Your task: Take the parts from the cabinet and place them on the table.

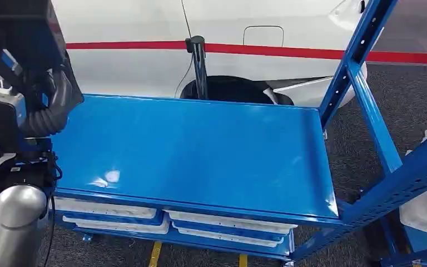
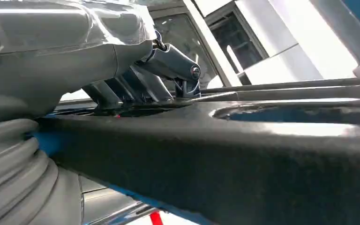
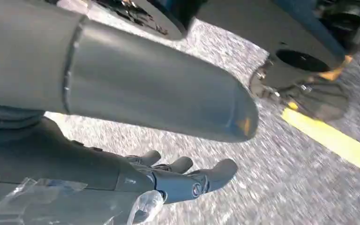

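The left hand [image 2: 136, 70] grips a flat black part [image 2: 243, 154]; in the left wrist view its dark fingers lie across the part's top face while the thick grey body of the hand sits above them, and the part runs broad and dark across the lower frame, with a rounded opening in it showing blue beyond. In the head view the left arm [image 1: 11, 222] rises at the left edge, its silver forearm low and its black ribbed wrist cover higher up, just beside the left end of the blue table [image 1: 200, 150]. The table's top is a bare glossy blue sheet. Under its front edge sit white trays [image 1: 222, 222] in two rows. A blue frame [image 1: 378, 139] slants up at the right, and behind the table stands a white car [image 1: 256, 33] with a dark wheel arch, behind a red barrier belt. The right hand [image 3: 187, 180] hangs over grey speckled floor [image 3: 272, 187], holding nothing, its dark fingers straight and lying close side by side, the thumb apart above them. A yellow line [image 3: 337, 143] crosses the floor nearby.
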{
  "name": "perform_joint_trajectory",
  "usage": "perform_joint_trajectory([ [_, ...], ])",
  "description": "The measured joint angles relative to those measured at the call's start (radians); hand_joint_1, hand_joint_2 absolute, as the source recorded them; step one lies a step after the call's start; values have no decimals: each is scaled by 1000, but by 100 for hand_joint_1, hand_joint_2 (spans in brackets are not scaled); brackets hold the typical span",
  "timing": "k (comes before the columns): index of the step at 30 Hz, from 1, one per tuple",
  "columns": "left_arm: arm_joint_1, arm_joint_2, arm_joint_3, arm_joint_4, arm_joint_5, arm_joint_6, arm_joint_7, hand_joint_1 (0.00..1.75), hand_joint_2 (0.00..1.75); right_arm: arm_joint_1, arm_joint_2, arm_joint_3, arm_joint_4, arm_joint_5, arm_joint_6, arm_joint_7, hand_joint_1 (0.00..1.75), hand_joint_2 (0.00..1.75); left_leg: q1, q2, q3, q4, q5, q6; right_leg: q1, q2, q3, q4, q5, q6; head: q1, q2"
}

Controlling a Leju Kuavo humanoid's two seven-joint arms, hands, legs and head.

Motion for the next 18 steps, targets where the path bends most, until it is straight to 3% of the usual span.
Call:
perform_joint_trajectory([
  [1, 0, -1, 0, 0, -1, -5, 0, 175, 175, 2, 0, -3, 0, -1, 3, 0, 0, 0, -2, 0, -25, 90, -47, 0, 4, -1, -11, 0, 9, -3, 0, 0],
  [2, 0, -4, -1, 0, -4, -5, 0, 175, 175, 3, 1, -7, 0, -4, 6, -1, 0, 0, -4, 0, -36, 156, -68, 2, 9, -1, -24, 1, 17, -6, 0, 0],
  [3, 1, -6, -2, 0, -6, -6, 0, 175, 175, 3, 1, -9, 0, -9, 8, -1, 0, 0, -6, 0, -21, 158, -59, 6, 14, -1, -36, 1, 26, -7, 0, 0],
  [4, 0, -6, -3, 0, -8, -6, 0, 175, 175, 3, 2, -9, 0, -9, 8, -2, 0, 0, -10, 0, 19, 113, -36, 13, 17, -1, -46, 1, 34, -8, 0, 0],
  [6, -1, -6, -2, -2, -16, -6, 2, 175, 175, 3, 3, -12, 0, -10, 8, -3, 0, 0, -20, 0, 122, -39, 14, 31, 23, 0, -58, 1, 45, -8, 0, 0],
  [7, -5, -6, -2, -6, -22, -7, 8, 175, 175, 3, 5, -14, 0, -12, 3, -6, 0, 0, -30, 0, 195, -155, 16, 50, 22, 0, -62, 2, 53, -6, 0, 0],
  [8, -6, -7, -2, -11, -28, -8, 10, 175, 175, 3, 10, -14, 0, -15, -1, -9, 0, 0, -33, 2, 217, -197, 4, 54, 27, 0, -67, 1, 59, -2, 0, 0],
  [9, -6, -7, 1, -16, -34, -8, 13, 175, 175, 6, 9, -16, 0, -21, -16, -14, 0, 0, -38, 0, 212, -191, 20, 48, 22, -4, -63, -3, 66, 5, 0, 0],
  [12, -2, -6, 7, -27, -35, -8, 32, 175, 175, 9, 9, -19, 0, -18, -50, -25, 0, 0, -44, -1, 199, -198, 30, 63, 18, -5, -63, -12, 83, 25, 0, 0],
  [13, -3, -6, 9, -33, -35, -8, 36, 175, 175, 13, 10, -21, 1, -12, -68, -35, 0, 0, -31, 2, 199, -218, 57, 72, 17, -7, -72, -5, 65, 31, 0, 0],
  [14, -3, -6, 8, -34, -35, -8, 37, 175, 175, 13, 10, -22, 1, -12, -73, -37, 0, 0, -32, 1, 191, -220, 65, 78, 19, -7, -81, 11, 37, 33, 3, 0],
  [15, -1, -6, 9, -42, -35, -5, 43, 175, 175, 15, 11, -23, 1, -15, -83, -46, 0, 0, -31, 1, 177, -220, 77, 81, 15, -8, -101, 74, -33, 35, 4, 0],
  [17, 13, -6, 19, -45, -35, 1, 45, 175, 175, 17, 12, -24, 1, -19, -93, -53, 0, 0, -33, 1, 151, -218, 97, 80, 11, -8, -145, 248, -141, 44, 6, 0],
  [18, 18, -6, 21, -46, -35, 2, 45, 175, 175, 18, 12, -24, 1, -18, -94, -57, 0, 0, -33, 2, 140, -217, 105, 79, 11, -8, -155, 307, -156, 48, 6, 0],
])
